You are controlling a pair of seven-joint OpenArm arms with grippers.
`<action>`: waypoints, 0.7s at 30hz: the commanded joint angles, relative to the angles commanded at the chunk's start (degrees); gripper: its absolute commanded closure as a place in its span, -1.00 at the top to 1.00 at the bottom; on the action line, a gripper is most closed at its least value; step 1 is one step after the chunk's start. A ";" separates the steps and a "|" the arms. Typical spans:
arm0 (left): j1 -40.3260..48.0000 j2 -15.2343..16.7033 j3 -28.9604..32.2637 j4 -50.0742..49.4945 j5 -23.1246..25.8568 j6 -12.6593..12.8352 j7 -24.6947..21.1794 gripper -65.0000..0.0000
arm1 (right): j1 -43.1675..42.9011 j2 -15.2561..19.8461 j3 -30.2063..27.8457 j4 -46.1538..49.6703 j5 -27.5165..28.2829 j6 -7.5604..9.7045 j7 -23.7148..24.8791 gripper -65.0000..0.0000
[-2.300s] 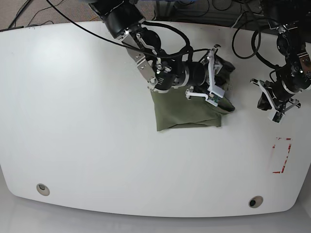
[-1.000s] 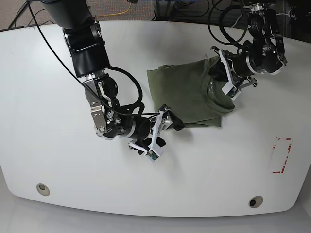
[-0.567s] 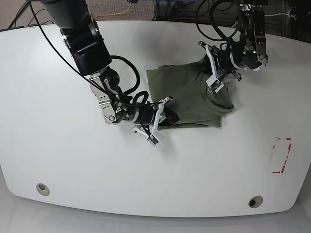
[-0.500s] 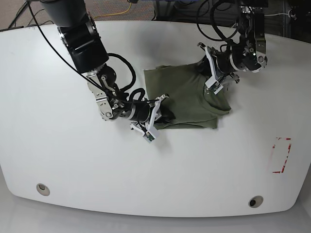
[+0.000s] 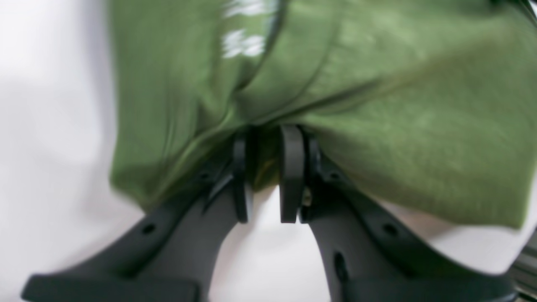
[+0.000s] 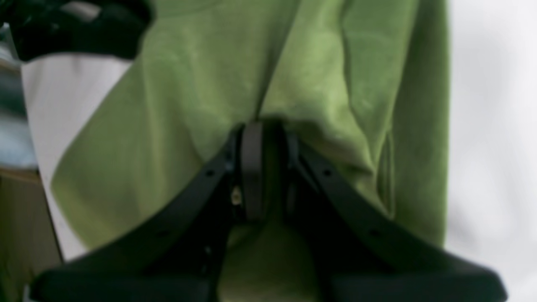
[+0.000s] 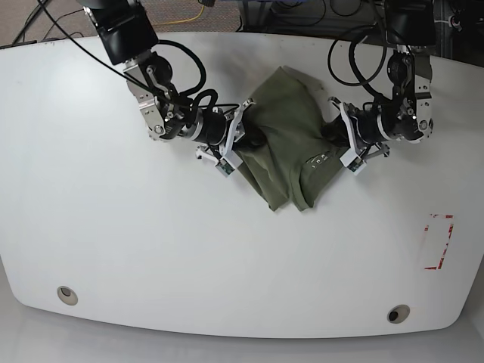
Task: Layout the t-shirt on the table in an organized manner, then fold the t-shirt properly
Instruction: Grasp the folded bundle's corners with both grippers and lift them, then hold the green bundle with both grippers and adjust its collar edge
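The olive-green t-shirt [image 7: 281, 136] lies bunched between my two grippers on the white table [image 7: 113, 242]. My right gripper [image 7: 242, 136] is on the base view's left, shut on the shirt's left edge. In the right wrist view the gripper [image 6: 264, 130] pinches a fold of the t-shirt [image 6: 201, 84]. My left gripper [image 7: 338, 141] is shut on the shirt's right side near the collar. In the left wrist view the gripper [image 5: 264, 136] clamps the t-shirt [image 5: 398, 138] below the pale collar print [image 5: 245, 40].
A red tape rectangle [image 7: 439, 242] lies at the table's right edge. Two grommet holes sit near the front edge, one left [image 7: 66, 294] and one right [image 7: 398, 314]. Cables and dark gear lie beyond the far edge [image 7: 302, 15].
The right gripper has moved toward the far edge with the shirt's edge, and the left gripper has shifted down and right. The flat shirt has been pulled into a bunched shape on the table.
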 joint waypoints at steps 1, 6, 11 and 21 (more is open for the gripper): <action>-0.35 -0.35 0.00 0.09 0.00 0.00 0.00 -0.71 | -0.62 0.00 0.00 1.49 0.09 -0.53 -0.53 -0.78; -0.70 -2.37 -0.26 2.20 -0.26 0.00 0.18 -0.71 | -1.05 -1.14 0.26 8.35 0.26 -2.99 -5.27 -0.77; -0.35 -3.96 -0.35 8.88 -0.26 0.00 0.35 -0.71 | 2.99 -2.55 0.44 12.57 0.18 -5.80 -10.55 -0.13; 0.97 -3.69 -2.64 17.32 -0.26 0.00 2.99 -0.71 | 13.80 -8.62 0.26 -2.55 -0.18 -7.38 -10.55 0.44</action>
